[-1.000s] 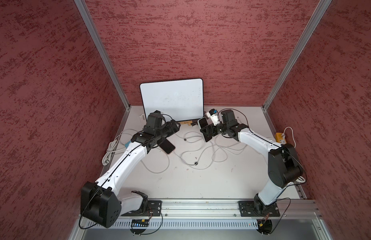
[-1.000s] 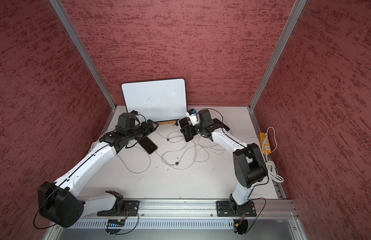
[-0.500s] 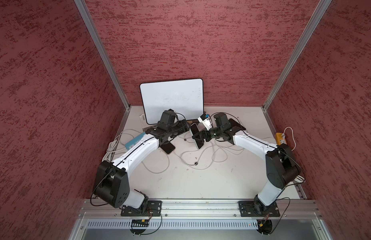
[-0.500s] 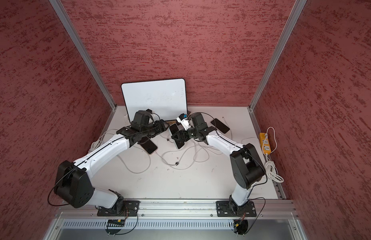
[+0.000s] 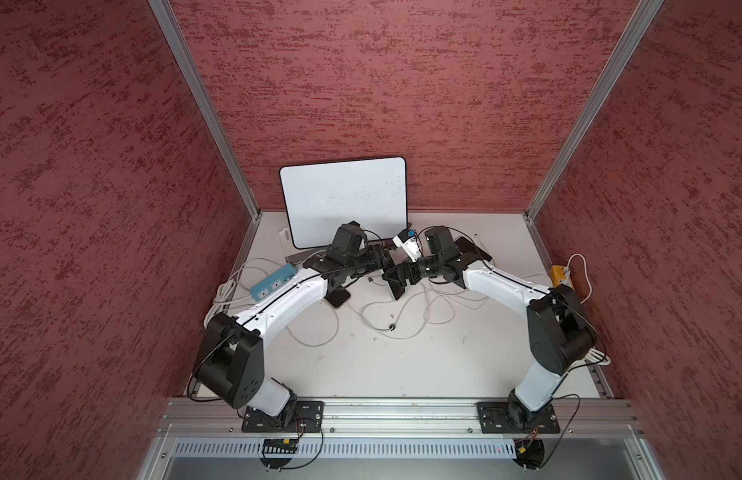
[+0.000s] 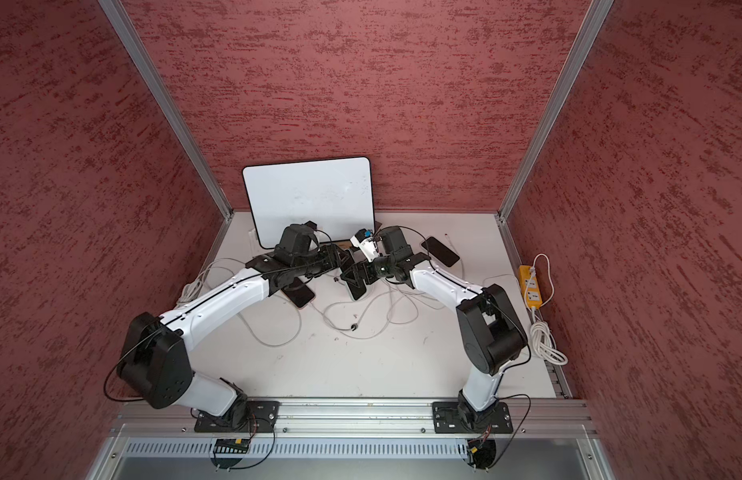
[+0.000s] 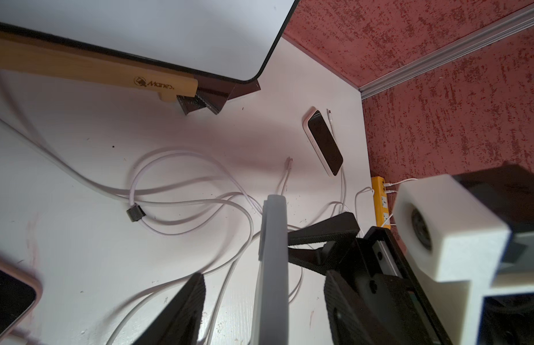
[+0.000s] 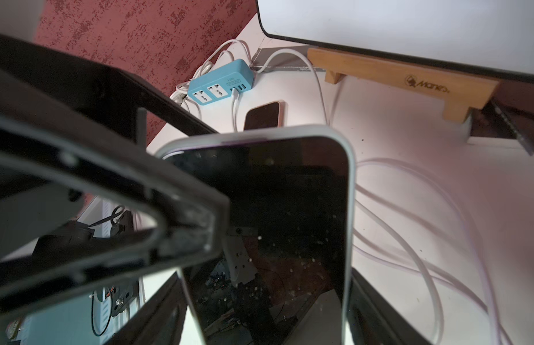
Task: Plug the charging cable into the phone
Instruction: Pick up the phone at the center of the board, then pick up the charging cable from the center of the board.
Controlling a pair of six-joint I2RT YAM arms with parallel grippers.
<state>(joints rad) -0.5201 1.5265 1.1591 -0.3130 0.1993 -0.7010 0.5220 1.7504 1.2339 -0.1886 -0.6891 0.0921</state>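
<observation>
My right gripper [image 5: 398,281] [image 8: 265,298] is shut on the phone [image 5: 396,289] [image 6: 357,290] [image 8: 274,209], a dark-screened handset in a pale grey case, held on edge above the table's middle. My left gripper [image 5: 385,268] [image 7: 265,277] meets it from the other side. Its jaws straddle the phone [image 7: 273,263] with a gap on each side, so it is open. The charging cable [image 5: 406,309] [image 7: 200,206] lies in white loops below, its plug [image 7: 288,159] loose on the table.
A pink-cased phone [image 5: 338,297] lies under my left arm and a dark one [image 6: 440,251] at the back right. A whiteboard [image 5: 344,199] leans on the back wall. A blue power strip [image 5: 274,282] sits left, a yellow one [image 6: 531,286] right.
Both arms have swung inward to the middle, the right one carrying the phone leftward. My left jaws have come around the phone and narrowed.
</observation>
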